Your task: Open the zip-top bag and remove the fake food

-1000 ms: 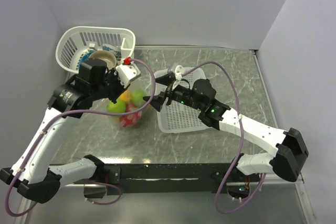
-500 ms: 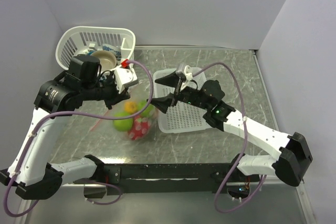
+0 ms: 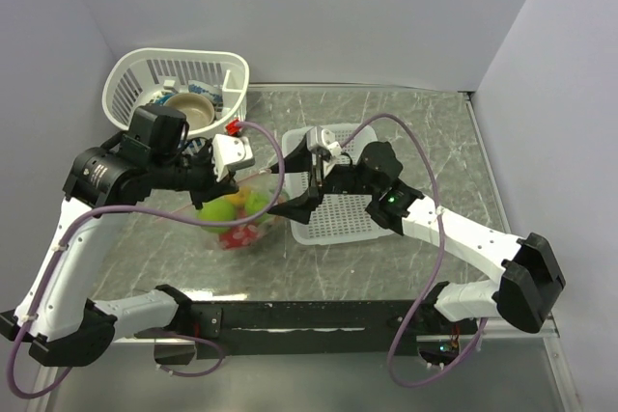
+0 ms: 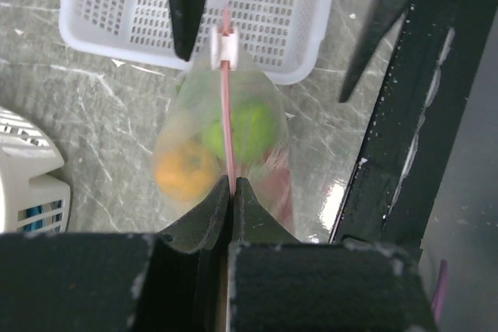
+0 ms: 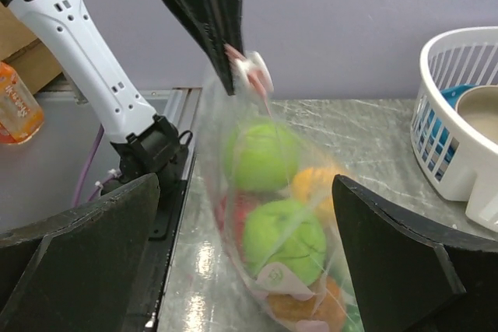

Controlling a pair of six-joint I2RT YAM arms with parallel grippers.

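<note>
The zip-top bag (image 3: 239, 214) hangs from my left gripper (image 3: 220, 183), which is shut on its pale pink zip strip (image 4: 226, 114). A white slider (image 4: 224, 44) sits at the strip's far end. The fake food is inside the bag: lime-green balls (image 5: 284, 239), an orange ball (image 4: 184, 169) and a red piece (image 3: 238, 234). My right gripper (image 3: 290, 188) is open, its fingers (image 5: 85, 246) on either side of the hanging bag (image 5: 268, 215) without touching it.
A flat white basket (image 3: 340, 207) lies just right of the bag, under my right arm. A rounded white basket (image 3: 174, 69) with a tan bowl (image 3: 193, 108) stands at the back left. The black base rail (image 3: 309, 315) runs along the near edge.
My right gripper has moved nearer, bringing its open fingers around the bag. My left gripper has drawn back and carried the bag a little nearer, still shut on the strip.
</note>
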